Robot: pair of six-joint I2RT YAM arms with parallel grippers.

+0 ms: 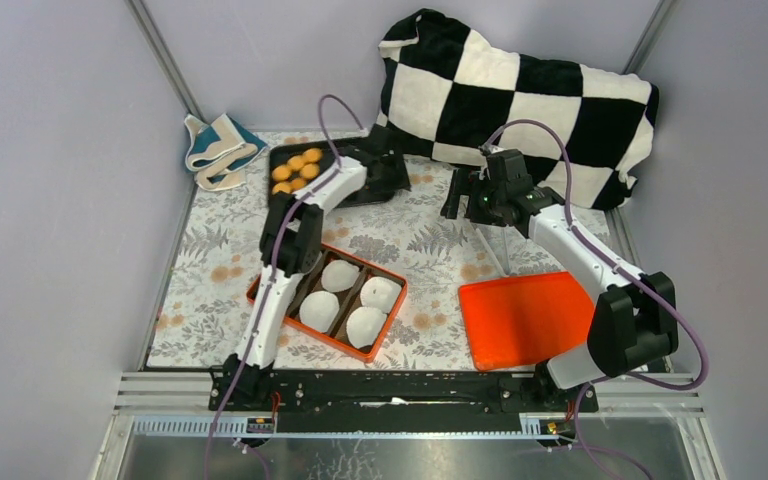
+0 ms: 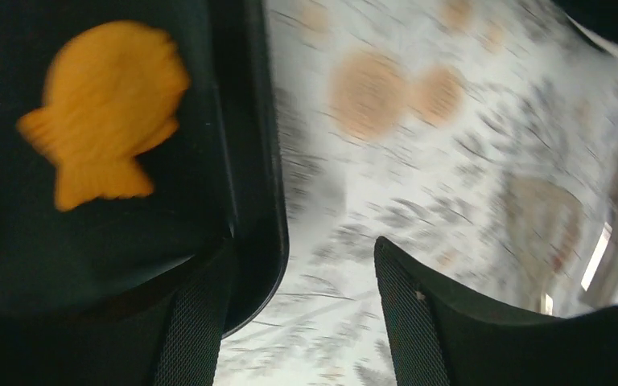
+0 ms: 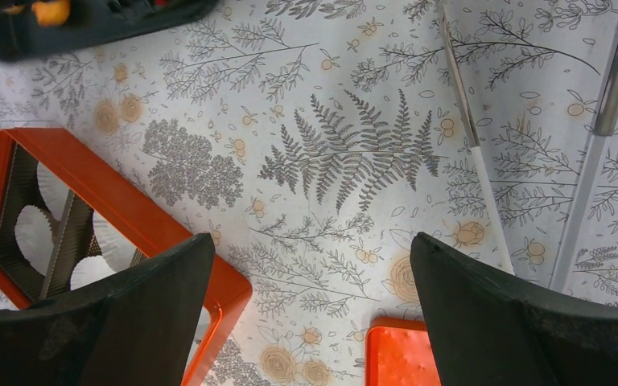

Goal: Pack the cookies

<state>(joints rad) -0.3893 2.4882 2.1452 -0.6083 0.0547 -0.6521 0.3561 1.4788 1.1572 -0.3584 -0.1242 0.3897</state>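
Straddling the rim of the black tray (image 2: 249, 161) with the left gripper (image 2: 302, 265), jaws apart and clamped on nothing: one finger (image 2: 193, 338) above the tray floor, the other above the flowered tablecloth (image 2: 451, 201). Sits close in front of the fish-shaped cookie (image 2: 105, 112), flat on the tray and untouched; probably set low at the edge so as to reach in around it, though the blur hides the exact height. Shares that tray with the round cookies (image 1: 297, 170), bunched toward its far left end. Nearer the arm bases, the orange box (image 3: 137, 213), compartments lined with white paper liners (image 1: 340, 275) and none filled, so packing hardly begun by the look of it. Over at mid-table, the right gripper (image 3: 312, 249), jaws spread wide and empty above bare cloth, likely parked out of the way on purpose; beside its base the orange lid (image 1: 525, 320), flat, presumably for closing the box last.
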